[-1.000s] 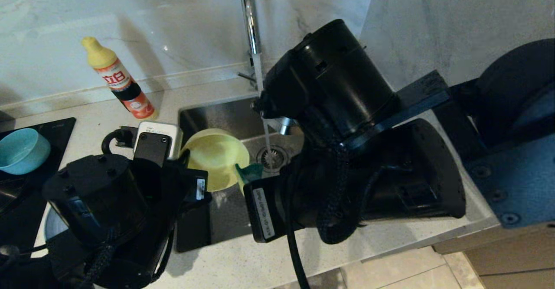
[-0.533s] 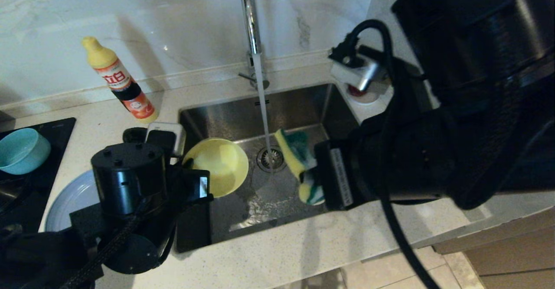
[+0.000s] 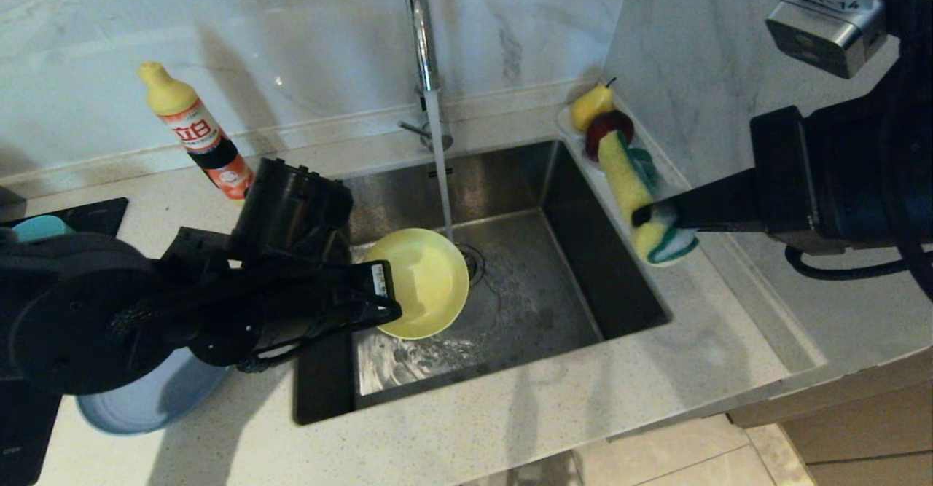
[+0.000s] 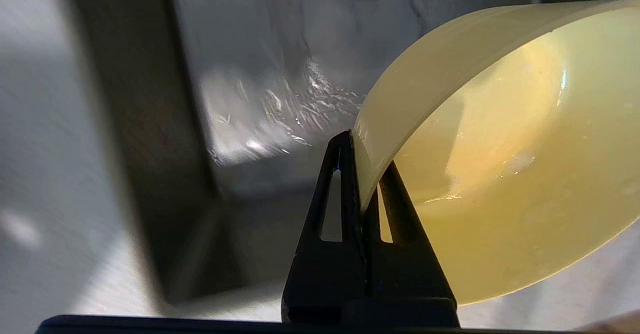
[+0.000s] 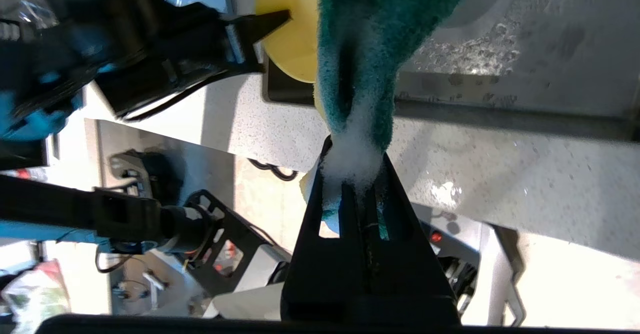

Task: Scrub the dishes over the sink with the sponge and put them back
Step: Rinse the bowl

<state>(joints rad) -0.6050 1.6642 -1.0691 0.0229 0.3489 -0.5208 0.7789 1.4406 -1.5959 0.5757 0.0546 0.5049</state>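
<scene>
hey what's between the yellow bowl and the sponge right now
In the head view, only bare wet sink floor, the running water stream and the sink's right wall separate the yellow bowl from the sponge.

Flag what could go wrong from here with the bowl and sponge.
1. The left end effector pinches the yellow bowl by a thin edge of its rim; wet and tilted over the sink, it may slip.
2. The tap is running, so spray could reach the counter.
3. The right end effector holds the foamy sponge above the counter, where suds could drip.
</scene>
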